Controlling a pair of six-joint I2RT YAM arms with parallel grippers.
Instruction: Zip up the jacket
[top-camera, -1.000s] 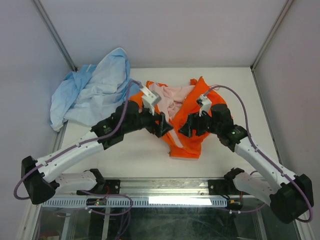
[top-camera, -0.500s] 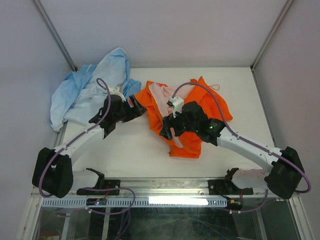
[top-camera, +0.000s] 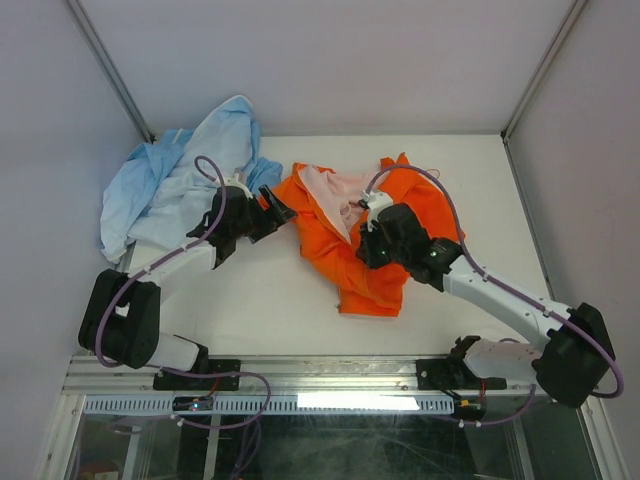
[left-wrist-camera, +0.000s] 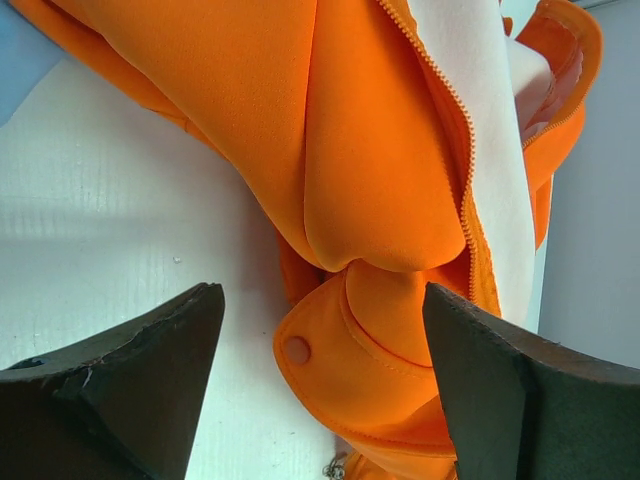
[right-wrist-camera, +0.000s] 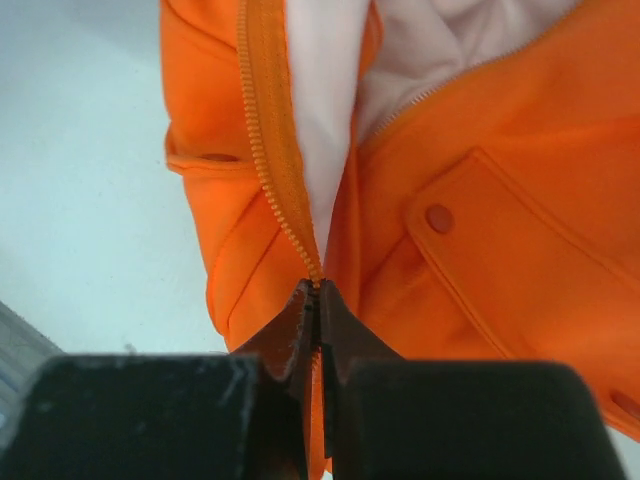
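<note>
Now the right gripper, pinched shut on the zipper where its teeth meet, has nudged up the orange jacket lying mid-table. Most of the track still gapes. The left gripper has backed off to the left edge, wide open and empty.

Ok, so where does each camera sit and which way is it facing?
Top external: fixed above and behind the arms, looking down on the table; both arms show, bases at the bottom, flanking the jacket.
Left wrist: on the left arm, looking past the open left gripper at folded orange fabric and a snap.
Right wrist: on the right arm, looking along the right gripper, pinched shut on the jacket's zipper.
Shared: both wrist views show the zipper teeth and pale lining.
</note>
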